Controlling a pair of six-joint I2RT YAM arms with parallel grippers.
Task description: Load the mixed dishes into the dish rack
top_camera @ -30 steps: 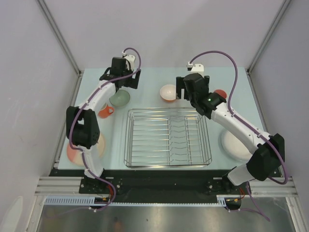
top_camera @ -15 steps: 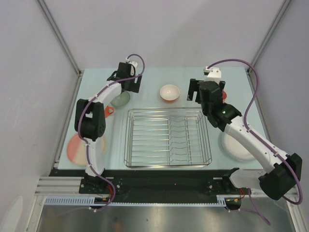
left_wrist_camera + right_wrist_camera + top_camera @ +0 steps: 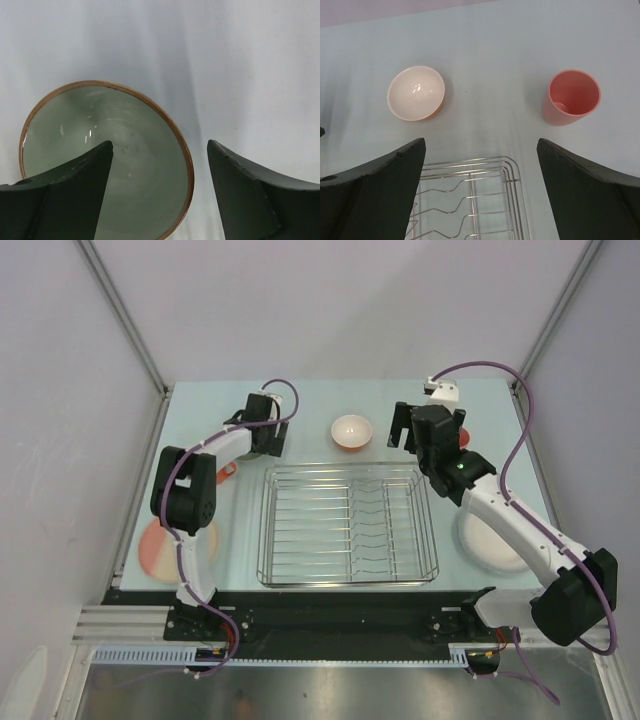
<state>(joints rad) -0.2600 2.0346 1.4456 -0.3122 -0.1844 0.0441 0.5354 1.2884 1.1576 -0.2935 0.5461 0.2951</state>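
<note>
The left gripper (image 3: 160, 148), jaws apart, straddles the empty grey-green bowl (image 3: 105, 132) at its rim. The right gripper (image 3: 481, 142), also spread, hangs between the orange bowl (image 3: 416, 93) and the salmon-pink cup (image 3: 572, 97), over the empty dish rack (image 3: 470, 200).

The left arm (image 3: 185, 500) and right arm (image 3: 510, 525) have white shells between bulky black joints. A purple cable (image 3: 480, 364) runs along each, arching off the wrist toward 12 o'clock. A green light (image 3: 459, 464) glows on the right forearm. The fingers (image 3: 60, 200) are matte black wedges.
</note>
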